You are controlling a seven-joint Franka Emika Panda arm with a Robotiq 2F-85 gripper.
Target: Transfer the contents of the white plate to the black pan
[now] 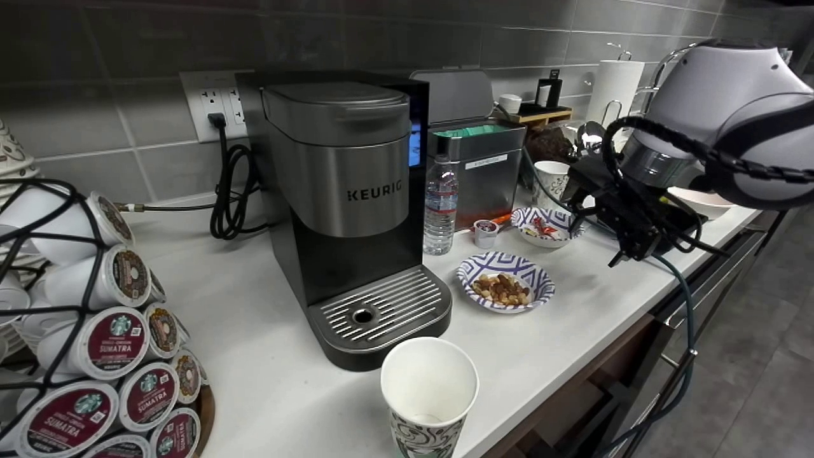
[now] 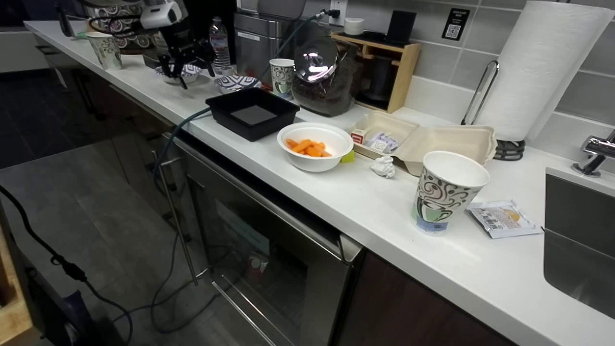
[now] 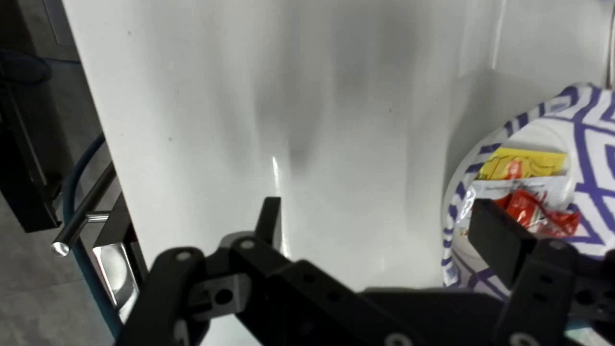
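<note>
The tool [image 3: 377, 218] has its jaws wide apart, gripping nothing; in the wrist view the right-of-frame jaw overlaps a patterned bowl [image 3: 592, 188]. In an exterior view the white bowl [image 2: 313, 164] of carrots [image 2: 310, 148], presumably the task's plate, sits mid-frame on the bench [image 2: 377, 206], with the tool at upper left and the black tray [image 2: 228, 117] between the two. Reaching the bowl likely means travelling lower-right past the tray; being round, it imposes no long axis on the grip.
</note>
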